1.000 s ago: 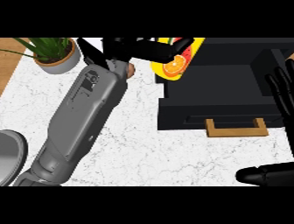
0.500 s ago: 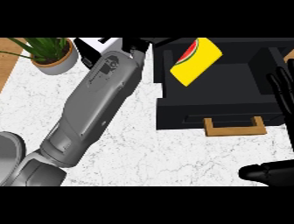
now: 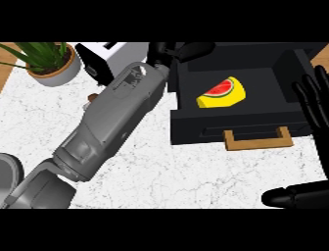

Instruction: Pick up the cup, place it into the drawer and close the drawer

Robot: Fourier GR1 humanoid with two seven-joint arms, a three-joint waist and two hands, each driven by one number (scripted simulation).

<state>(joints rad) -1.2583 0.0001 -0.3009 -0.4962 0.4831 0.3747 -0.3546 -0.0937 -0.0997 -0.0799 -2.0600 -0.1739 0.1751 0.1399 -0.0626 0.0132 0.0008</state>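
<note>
Cup (image 3: 222, 93) lies in open drawer (image 3: 196, 128); left hand (image 3: 173, 50) above its rim.

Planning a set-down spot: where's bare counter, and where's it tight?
Bare marble counter in front of the drawer, between the left forearm and the right hand. Another patch below the potted plant, left of the forearm. Crowded: the back edge, with the plant, a white box and the left hand.

A yellow cup (image 3: 222, 93) printed with a red watermelon slice lies tilted inside the open black drawer (image 3: 234, 128) (its wooden handle (image 3: 258, 139) faces near), at the desk's right side, toward the drawer's near-left part.
</note>
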